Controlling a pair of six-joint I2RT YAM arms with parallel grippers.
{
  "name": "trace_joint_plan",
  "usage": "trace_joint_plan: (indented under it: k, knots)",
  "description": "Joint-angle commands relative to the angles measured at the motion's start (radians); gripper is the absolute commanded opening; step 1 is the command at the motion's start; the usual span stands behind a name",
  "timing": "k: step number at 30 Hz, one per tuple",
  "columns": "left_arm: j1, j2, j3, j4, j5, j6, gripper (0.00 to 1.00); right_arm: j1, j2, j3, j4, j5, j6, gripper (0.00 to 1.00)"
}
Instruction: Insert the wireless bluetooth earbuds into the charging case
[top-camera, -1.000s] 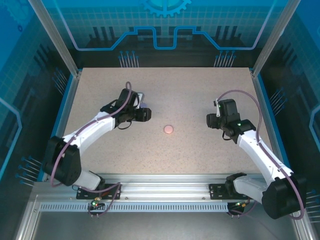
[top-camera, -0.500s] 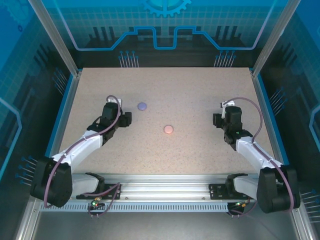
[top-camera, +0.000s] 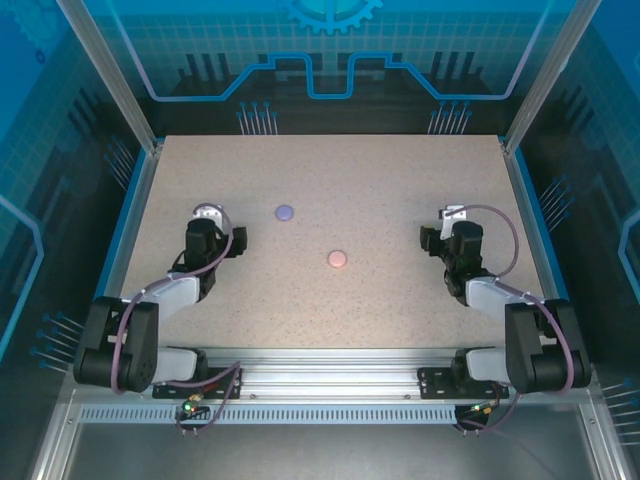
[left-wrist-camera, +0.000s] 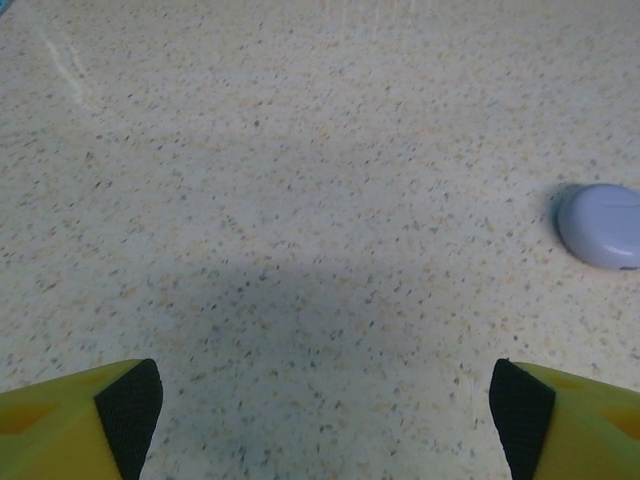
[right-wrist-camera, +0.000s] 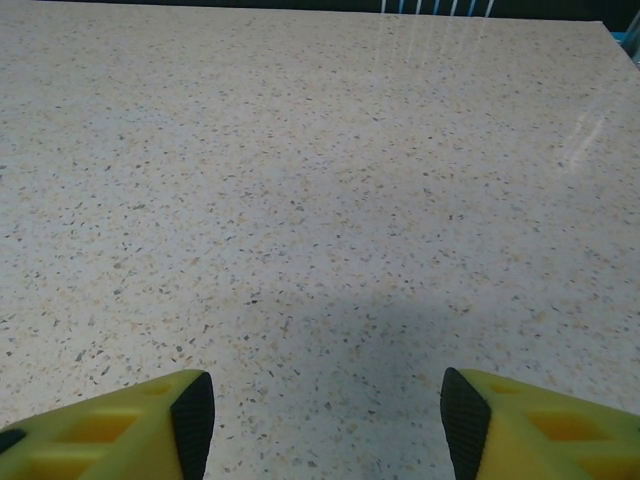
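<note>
A closed round purple charging case (top-camera: 285, 212) lies on the speckled table, and a closed round pink charging case (top-camera: 338, 259) lies near the middle. The purple case (left-wrist-camera: 603, 225) also sits at the right edge of the left wrist view, ahead of the fingers. My left gripper (top-camera: 228, 238) (left-wrist-camera: 325, 415) is drawn back left of the purple case, open with bare table between its jaws. My right gripper (top-camera: 432, 237) (right-wrist-camera: 328, 420) is at the right side, open over bare table. The wireless bluetooth earbuds are out of view.
The speckled table (top-camera: 400, 180) is bordered by blue edging and metal posts at the corners. Both arms are folded back near their bases at the front rail (top-camera: 330, 365).
The left gripper opened, left the purple case on the table and drew back to the left. The right arm also pulled back toward its base, its jaws a little wider.
</note>
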Motion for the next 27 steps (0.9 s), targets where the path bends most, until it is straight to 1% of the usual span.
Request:
trace_joint_plan:
  k: [1, 5, 8, 9, 10, 11, 12, 13, 14, 27]
  knots:
    - [0.028, 0.035, -0.035, 0.234, 0.139, 0.032, 0.89, -0.015, 0.041, -0.018, 0.185, -0.039, -0.031, 0.65]
    - [0.049, 0.106, -0.046, 0.313, 0.2, 0.032, 0.93, -0.016, 0.109, -0.028, 0.256, -0.059, -0.034, 0.65]
    - [0.051, 0.169, -0.087, 0.445, 0.211, 0.039, 0.94, -0.01, 0.165, -0.046, 0.335, -0.061, -0.041, 0.66]
    - [0.052, 0.174, -0.088, 0.455, 0.209, 0.039, 0.95, -0.002, 0.176, -0.044, 0.35, -0.047, -0.052, 0.67]
    - [0.051, 0.17, -0.077, 0.418, 0.209, 0.037, 0.97, 0.005, 0.169, -0.023, 0.3, -0.047, -0.056, 0.68]
    - [0.051, 0.175, -0.058, 0.389, 0.212, 0.039, 0.99, 0.011, 0.181, -0.006, 0.28, -0.041, -0.064, 0.72]
    - [0.052, 0.177, -0.033, 0.348, 0.205, 0.037, 0.99, 0.021, 0.184, 0.017, 0.245, -0.021, -0.068, 0.78]
    - [0.054, 0.18, -0.025, 0.335, 0.171, 0.02, 0.99, 0.016, 0.184, 0.018, 0.238, -0.032, -0.066, 0.98]
    - [0.054, 0.181, -0.024, 0.335, 0.161, 0.017, 0.99, 0.015, 0.183, 0.019, 0.237, -0.033, -0.065, 1.0]
    - [0.054, 0.18, -0.022, 0.326, 0.16, 0.016, 0.99, 0.013, 0.184, 0.02, 0.235, -0.037, -0.065, 1.0]
